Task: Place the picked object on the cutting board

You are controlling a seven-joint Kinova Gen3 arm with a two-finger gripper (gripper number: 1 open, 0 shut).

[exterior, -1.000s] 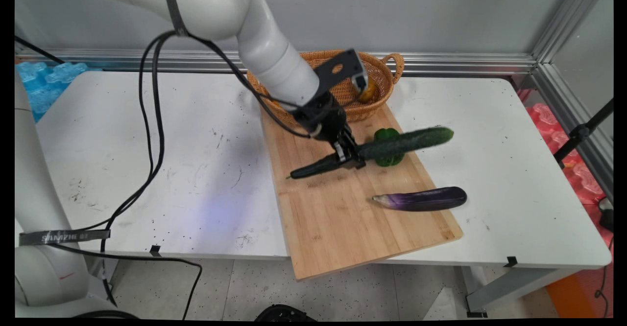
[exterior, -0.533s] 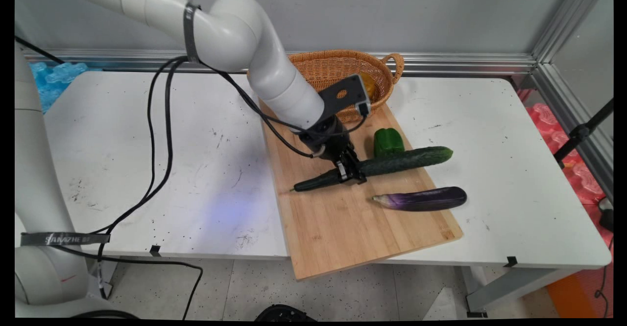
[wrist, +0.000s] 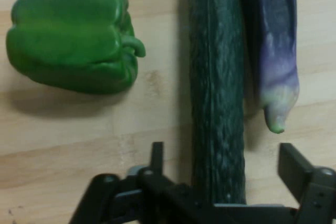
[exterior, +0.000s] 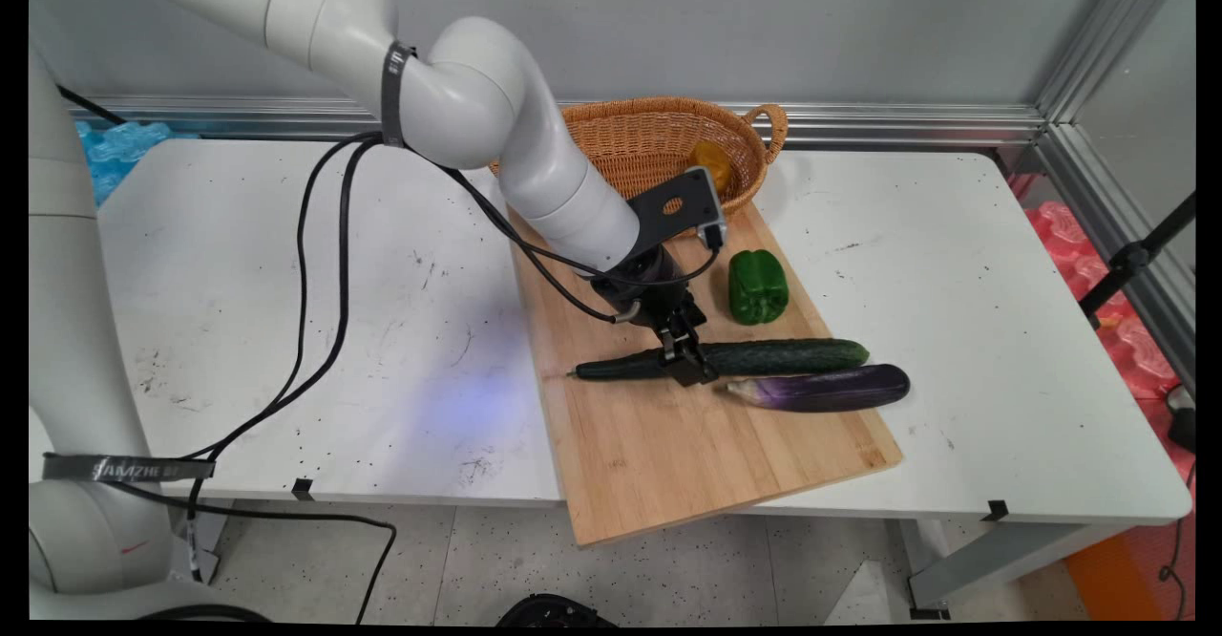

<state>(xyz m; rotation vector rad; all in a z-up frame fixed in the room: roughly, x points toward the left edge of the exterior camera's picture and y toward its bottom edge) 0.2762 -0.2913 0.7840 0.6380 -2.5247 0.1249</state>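
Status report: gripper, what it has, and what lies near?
Gripper open, astride cucumber. Cucumber flat on board. Eggplant close alongside; pepper apart.

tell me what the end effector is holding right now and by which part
Nothing. The end effector is open, its fingers either side of the cucumber toward its thinner end, not touching it. The cucumber lies on the cutting board.
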